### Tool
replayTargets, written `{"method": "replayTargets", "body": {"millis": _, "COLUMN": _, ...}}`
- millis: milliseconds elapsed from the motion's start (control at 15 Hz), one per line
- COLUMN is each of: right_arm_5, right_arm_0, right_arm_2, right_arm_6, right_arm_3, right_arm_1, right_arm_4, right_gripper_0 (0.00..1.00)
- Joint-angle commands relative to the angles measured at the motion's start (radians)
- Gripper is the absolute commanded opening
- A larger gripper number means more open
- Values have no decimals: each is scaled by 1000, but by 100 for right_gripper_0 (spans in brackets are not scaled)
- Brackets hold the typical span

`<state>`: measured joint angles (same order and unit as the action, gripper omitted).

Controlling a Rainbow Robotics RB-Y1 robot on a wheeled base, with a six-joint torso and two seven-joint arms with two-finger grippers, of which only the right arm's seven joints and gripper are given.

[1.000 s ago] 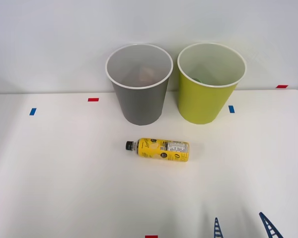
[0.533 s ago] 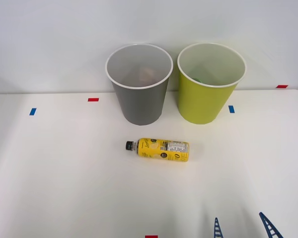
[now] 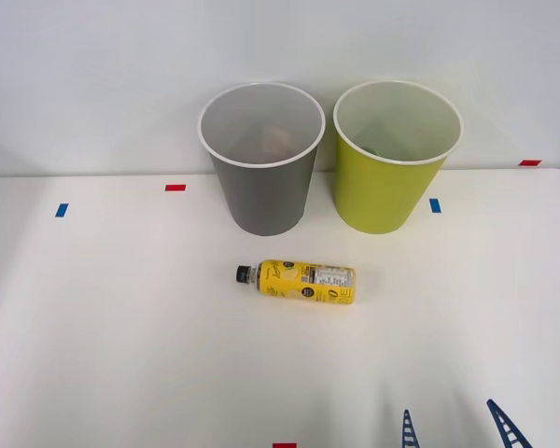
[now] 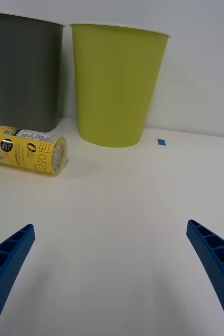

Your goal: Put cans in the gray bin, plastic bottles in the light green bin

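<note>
**One bottle left on counter, pincer released and clear**

One yellow bottle (image 3: 297,282) lies on its side on the white counter (image 3: 121,355), just in front of the gap between the gray bin (image 3: 261,191) and the light green bin (image 3: 387,187), apart from both. Long axis runs across the front view, black cap (image 3: 244,274) toward robot's left, base toward the right.

Right pincer (image 3: 455,427) sits low at the near counter edge, fingers spread wide, holding nothing. Bottle lies forward and to the left of it.

Judgement: approach path is open counter; a grasp across the bottle's width suits. Something orange shows faintly inside the gray bin, probably the can.
</note>
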<state>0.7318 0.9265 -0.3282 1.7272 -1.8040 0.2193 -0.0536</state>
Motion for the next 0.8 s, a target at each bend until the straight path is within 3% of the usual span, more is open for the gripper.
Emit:
{"method": "replayTargets", "body": {"millis": 67, "right_arm_5": 0, "right_arm_0": 0, "right_arm_2": 0, "right_arm_6": 0, "right_arm_3": 0, "right_arm_1": 0, "right_arm_4": 0, "right_gripper_0": 100}}
{"method": "replayTargets", "body": {"millis": 800, "right_arm_5": 0, "right_arm_0": 0, "right_arm_2": 0, "right_arm_6": 0, "right_arm_3": 0, "right_arm_1": 0, "right_arm_4": 0, "right_gripper_0": 100}}
